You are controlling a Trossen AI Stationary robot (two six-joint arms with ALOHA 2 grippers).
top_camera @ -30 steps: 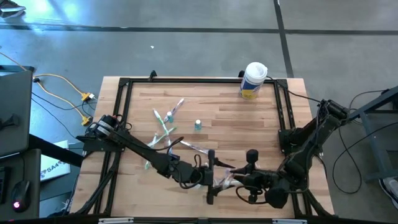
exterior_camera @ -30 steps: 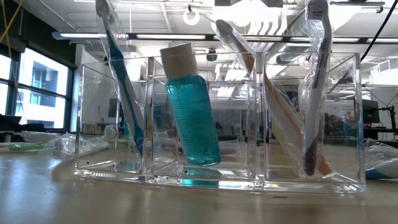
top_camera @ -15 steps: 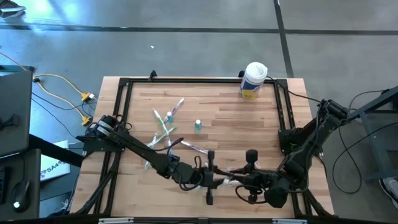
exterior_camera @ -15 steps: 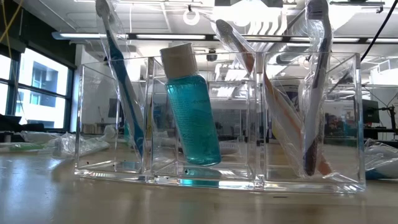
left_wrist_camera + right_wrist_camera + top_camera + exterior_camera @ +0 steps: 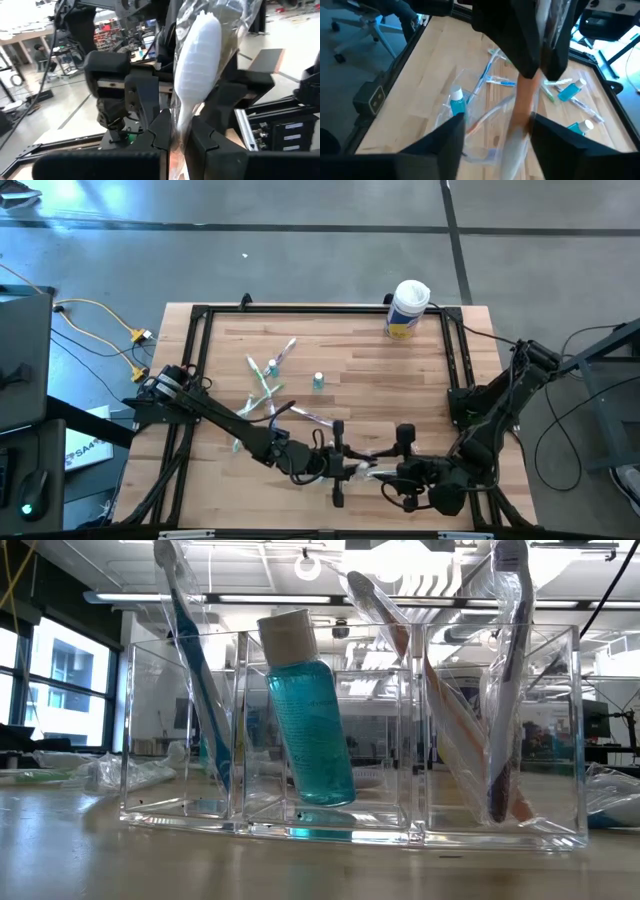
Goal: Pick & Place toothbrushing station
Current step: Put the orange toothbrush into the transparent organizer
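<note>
A toothbrush with a white handle in a clear wrapper [image 5: 197, 65] is lifted over the table's near middle [image 5: 362, 471], between my two grippers. My left gripper [image 5: 338, 468] is shut on it. My right gripper [image 5: 392, 472] faces it from the right, open. Its fingers [image 5: 450, 145] stand on either side of the brush's other end [image 5: 522, 112], and I see no touch. The clear holder [image 5: 350, 730] stands on the table with wrapped toothbrushes and a teal bottle [image 5: 305, 710] leaning inside its compartments. My left gripper pinches the wrapped toothbrush between its two fingers at the handle's narrow part [image 5: 181, 117], through the clear wrapper. The fingers come level from the table's left. The brush sticks out past the fingertips toward my right gripper, clear of the table.
Several loose wrapped toothbrushes [image 5: 265, 380] and small white-capped teal bottles lie on the table's left half. A white canister with a yellow label [image 5: 407, 308] stands at the far right corner. A black frame [image 5: 200, 360] runs round the table.
My left gripper has shut on the wrapped toothbrush over the table's near middle, and my right gripper has opened and let go of it. The brush stays lifted and about level, and neither arm has shifted much.
</note>
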